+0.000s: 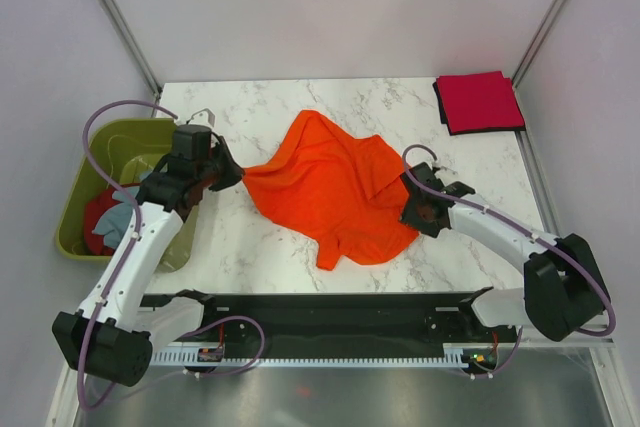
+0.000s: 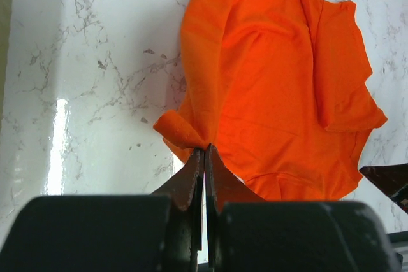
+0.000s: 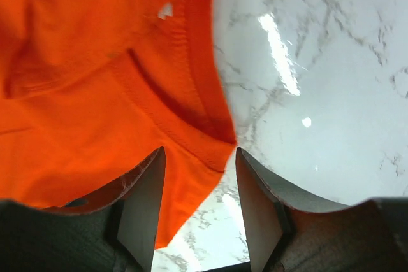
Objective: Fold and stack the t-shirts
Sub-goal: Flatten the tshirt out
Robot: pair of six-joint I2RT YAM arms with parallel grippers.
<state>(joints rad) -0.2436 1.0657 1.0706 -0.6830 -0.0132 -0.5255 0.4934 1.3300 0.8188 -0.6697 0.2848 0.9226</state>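
The left gripper (image 2: 204, 151) is clamped tight on a bunched corner of the orange t-shirt (image 2: 268, 93) and holds that edge out to the left, probably to pull the cloth flat for folding. The right gripper (image 3: 199, 154) stands part open; the shirt's hem lies between its jaws, not pinched. The shirt sprawls crumpled mid-table (image 1: 250, 237), and a folded red t-shirt (image 1: 478, 102) sits at the far right corner.

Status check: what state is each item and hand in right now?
orange t-shirt: unfolded, rumpled on table
crimson t-shirt: folded, far right corner
red t-shirt: bunched in tub
grey-blue t-shirt: bunched in tub
left hand: shut on orange t-shirt's edge
right hand: open, astride its hem
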